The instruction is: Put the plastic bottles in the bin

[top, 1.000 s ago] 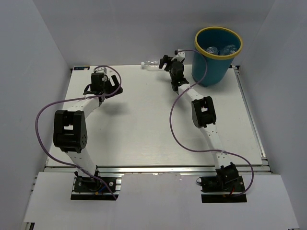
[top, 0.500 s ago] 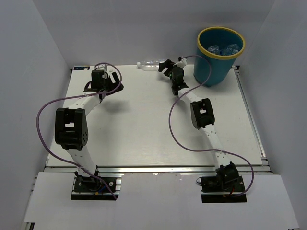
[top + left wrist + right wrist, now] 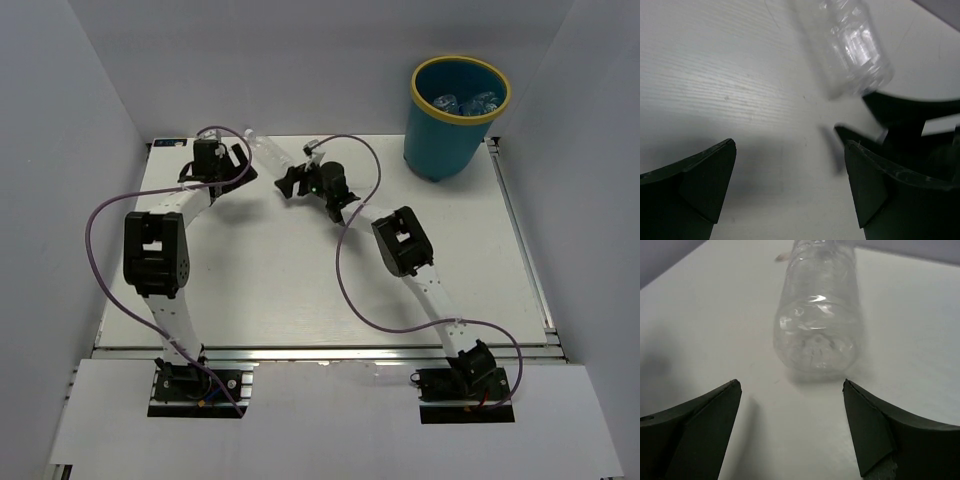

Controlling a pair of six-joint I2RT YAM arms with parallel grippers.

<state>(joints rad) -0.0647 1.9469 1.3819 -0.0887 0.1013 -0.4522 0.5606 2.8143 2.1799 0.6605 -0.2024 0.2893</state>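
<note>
Some plastic bottles (image 3: 446, 102) in the bin (image 3: 440, 150)

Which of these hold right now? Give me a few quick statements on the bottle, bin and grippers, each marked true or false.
1. A clear bottle lies on its side on the table. True.
2. The right gripper is shut on that bottle. False: its jaws stand open and the bottle lies ahead of them.
3. The bin already holds bottles. True.
4. The bin lies tipped over. False: it stands upright at the far right corner.
5. The left gripper is open and holds nothing. True.
</note>
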